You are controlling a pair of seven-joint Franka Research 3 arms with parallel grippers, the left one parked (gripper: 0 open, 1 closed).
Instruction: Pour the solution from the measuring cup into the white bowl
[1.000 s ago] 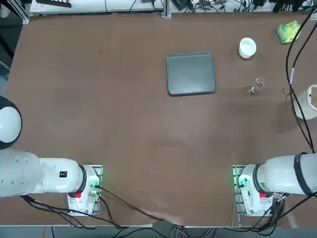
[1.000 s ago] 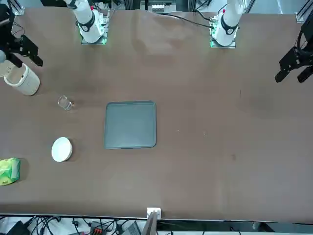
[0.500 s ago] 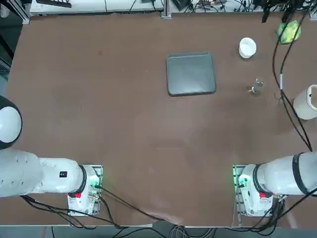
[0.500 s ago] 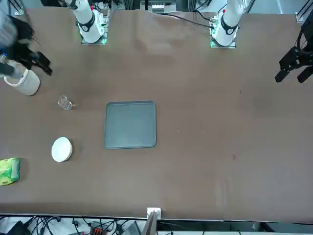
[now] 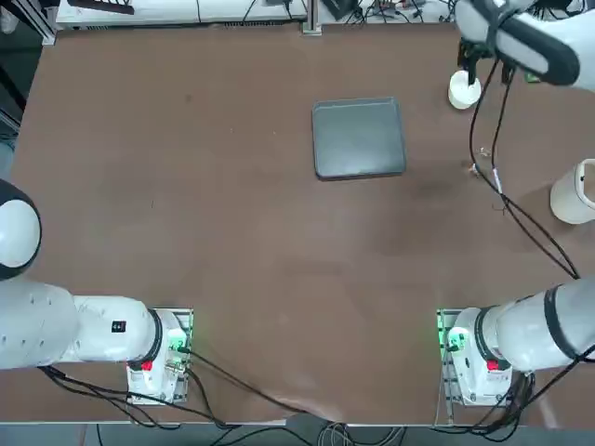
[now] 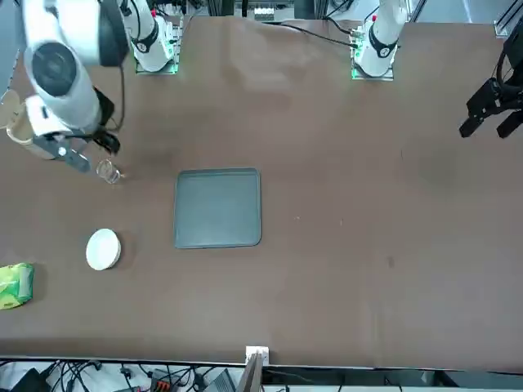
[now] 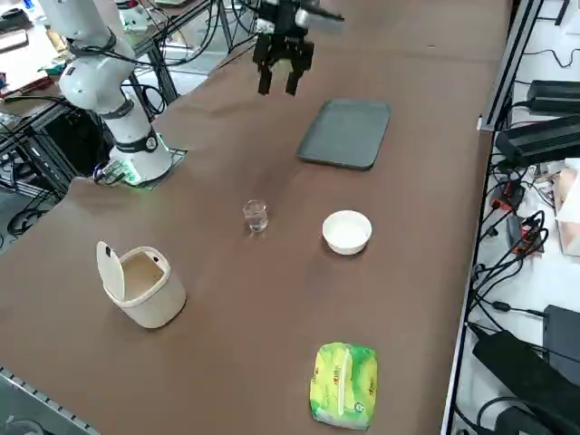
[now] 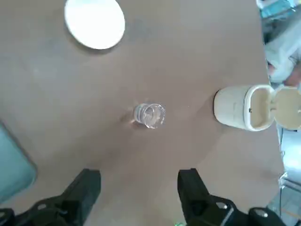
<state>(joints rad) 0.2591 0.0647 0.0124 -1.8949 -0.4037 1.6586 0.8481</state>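
glass measuring cup (image 7: pixel 256 216): clear, upright | white bowl (image 7: pixel 347 233): round, upright, nearby

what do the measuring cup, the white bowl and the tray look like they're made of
Measuring cup: clear glass or plastic, see-through with glints. White bowl: smooth, possibly ceramic or plastic, plain white. Tray: matte grey-green, perhaps plastic or coated metal.

Top camera looks down; front faces back (seemingly same table (image 5: pixel 242 251)).

Below your open right gripper (image 8: pixel 139 174), the brown surface (image 7: pixel 236 335) carries the measuring cup (image 8: pixel 149 115) ahead of the fingers' gap, white bowl (image 8: pixel 95 22) and grey tray (image 8: pixel 14 167) to one side, lidded white container (image 8: pixel 233 107) opposite, plus a green packet (image 7: pixel 343 385).
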